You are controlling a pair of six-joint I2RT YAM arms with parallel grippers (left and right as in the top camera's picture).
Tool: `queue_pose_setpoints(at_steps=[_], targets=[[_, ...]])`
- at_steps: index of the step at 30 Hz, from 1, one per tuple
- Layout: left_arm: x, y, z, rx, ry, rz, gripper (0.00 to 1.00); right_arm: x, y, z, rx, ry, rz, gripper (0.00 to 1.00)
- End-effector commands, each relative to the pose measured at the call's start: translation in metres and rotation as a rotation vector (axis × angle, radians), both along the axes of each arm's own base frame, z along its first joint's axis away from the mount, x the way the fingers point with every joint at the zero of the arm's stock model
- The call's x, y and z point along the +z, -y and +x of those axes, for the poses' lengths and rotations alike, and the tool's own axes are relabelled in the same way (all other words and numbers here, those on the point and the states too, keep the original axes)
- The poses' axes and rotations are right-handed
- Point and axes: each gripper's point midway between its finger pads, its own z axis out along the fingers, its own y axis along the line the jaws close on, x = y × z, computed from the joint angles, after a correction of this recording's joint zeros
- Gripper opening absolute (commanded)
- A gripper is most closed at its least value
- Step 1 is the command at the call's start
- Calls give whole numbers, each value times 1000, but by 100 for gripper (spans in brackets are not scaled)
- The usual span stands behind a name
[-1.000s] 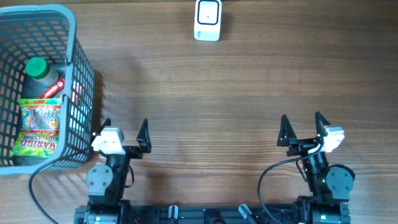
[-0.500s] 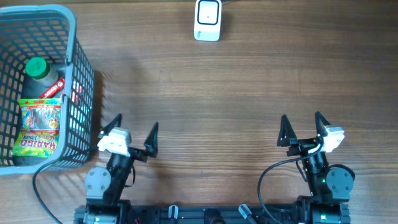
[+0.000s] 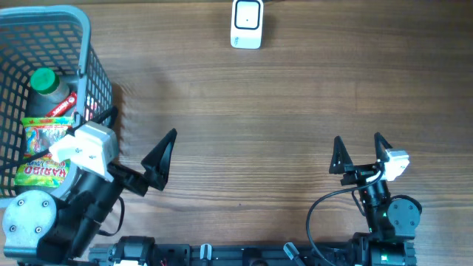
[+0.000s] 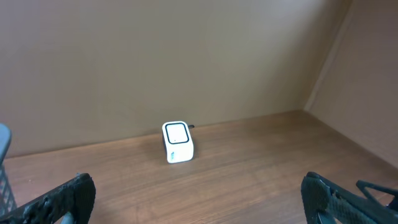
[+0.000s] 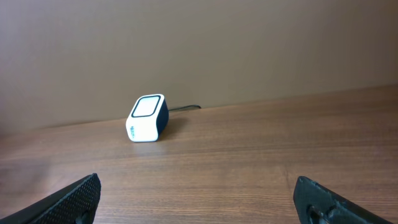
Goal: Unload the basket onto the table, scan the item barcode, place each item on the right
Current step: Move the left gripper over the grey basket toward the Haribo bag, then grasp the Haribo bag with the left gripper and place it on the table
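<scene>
Both claws gape wide and empty: the left gripper (image 3: 137, 130) just beside the basket (image 3: 100, 89), the right gripper (image 3: 358, 140) well apart. In the basket a yellow-green candy bag (image 3: 41, 150) with red lettering lies in front of a green-capped bottle (image 3: 46, 81). A white scanner (image 3: 247, 24) sits at the far edge.

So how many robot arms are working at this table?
2. The left arm leans over the near corner of the basket; the right arm sits at the near edge, to the right. Nothing suggests a hidden third.
</scene>
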Motion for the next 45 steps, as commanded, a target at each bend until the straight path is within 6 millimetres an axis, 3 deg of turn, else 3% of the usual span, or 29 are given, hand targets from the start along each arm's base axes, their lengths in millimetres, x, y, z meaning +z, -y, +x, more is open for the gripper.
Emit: queue_pose_setpoints(at_steps=[1, 3, 6, 10, 12, 14, 18, 21, 22, 24, 25, 29, 31, 36, 40, 41, 43, 44, 45], targets=[[21, 7, -5, -46, 60, -8, 100, 1, 0, 0, -2, 6, -13, 100], [48, -5, -10, 30, 118, -21, 100, 1, 0, 0, -2, 6, -13, 100], [92, -67, 1, 401, 133, -66, 100, 1, 0, 0, -2, 6, -13, 100], [114, -112, 30, 683, 12, -14, 100, 1, 0, 0, -2, 6, -13, 100], [107, -141, 50, 868, -73, -38, 100, 1, 0, 0, -2, 6, -14, 100], [68, -181, 75, 1083, -224, -126, 100, 1, 0, 0, -2, 5, -13, 100], [-18, -239, 99, 1260, -534, -265, 100, 1, 0, 0, -2, 6, -13, 100], [-65, -279, 100, 1337, -684, -517, 100, 1, 0, 0, -2, 6, -14, 100], [-97, -302, 99, 1363, -792, -585, 100, 1, 0, 0, -2, 6, -13, 100], [-134, -316, 94, 1395, -922, -602, 100, 1, 0, 0, -2, 5, -14, 100], [-165, -323, 93, 1413, -1014, -611, 100, 1, 0, 0, -2, 6, -13, 100], [-265, -326, 106, 1355, -1173, -602, 100, 1, 0, 0, -2, 6, -13, 100], [-298, -327, 107, 1357, -1185, -602, 100, 1, 0, 0, -2, 5, -13, 100], [-351, -319, 97, 1358, -1217, -600, 100, 1, 0, 0, -2, 6, -13, 100], [-388, -305, 76, 1366, -1260, -592, 100, 1, 0, 0, -2, 6, -13, 100], [-396, -301, 71, 1365, -1272, -592, 93, 1, 0, 0, -2, 6, -13, 100], [-406, -295, 63, 1365, -1296, -590, 22, 1, 0, 0, -2, 6, -13, 100], [-402, -296, 65, 1365, -1283, -590, 4, 1, 0, 0, -2, 6, -13, 100], [-393, -298, 68, 1365, -1255, -592, 4, 1, 0, 0, -2, 5, -13, 100]])
